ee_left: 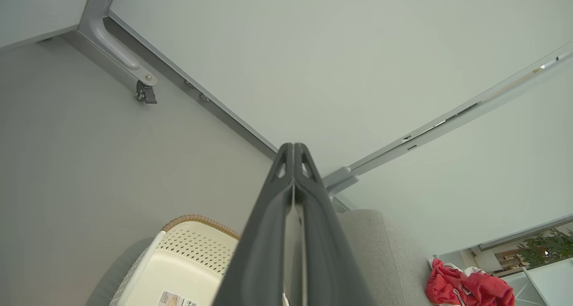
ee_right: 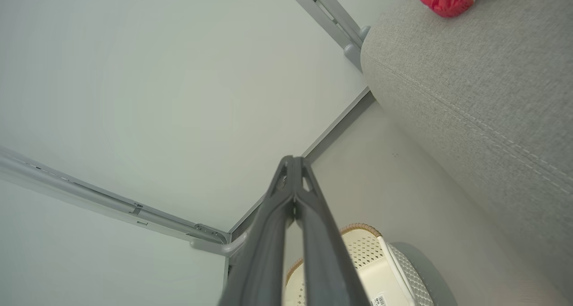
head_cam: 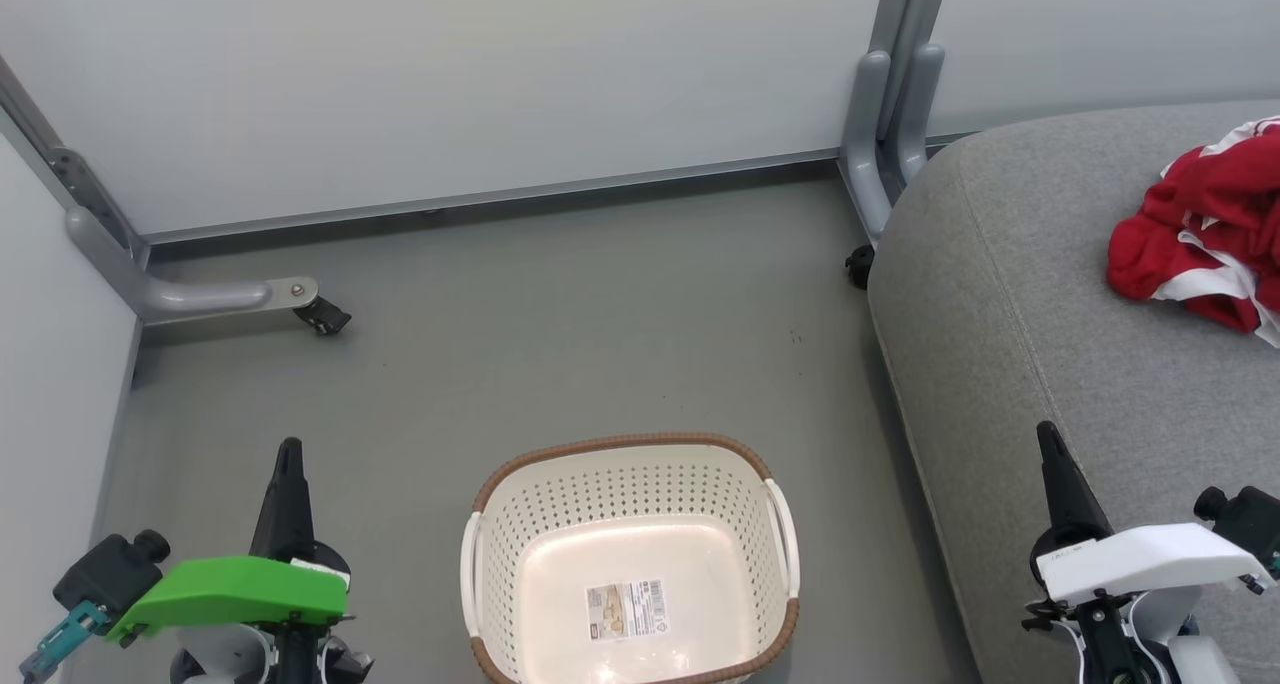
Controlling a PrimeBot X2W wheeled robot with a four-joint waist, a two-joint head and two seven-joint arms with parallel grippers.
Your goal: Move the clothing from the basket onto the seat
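Fingers of my left gripper (head_cam: 289, 456) and of my right gripper (head_cam: 1047, 436): each pair pressed flat together, tips upward in the head view, nothing between them. Left pair stands over the floor (head_cam: 560, 344) beside the basket (head_cam: 620, 444); right pair over the near edge of the seat (head_cam: 1000, 344). Basket interior: bare but for a label (head_cam: 627, 609) on its bottom. Position of clothing (head_cam: 1195, 229): a crumpled red heap with white trim, lying on the seat toward its far right, well apart from both pairs and cut by the edge of the head view.

Handling, as I judge it: soft, light, limp, with no risk of breakage. It will sag and trail from any single pinch, and smooth cloth may slip from narrow tips. Best hold: a raised fold at the crest of the heap, pinched deep, rather than a flat margin or the thin white trim.

Orientation: the heap shows no front or top. Its longer spread seems to run from near left to far right across the seat, though the cut-off part leaves this uncertain. Whether one garment or two lie there I cannot tell.
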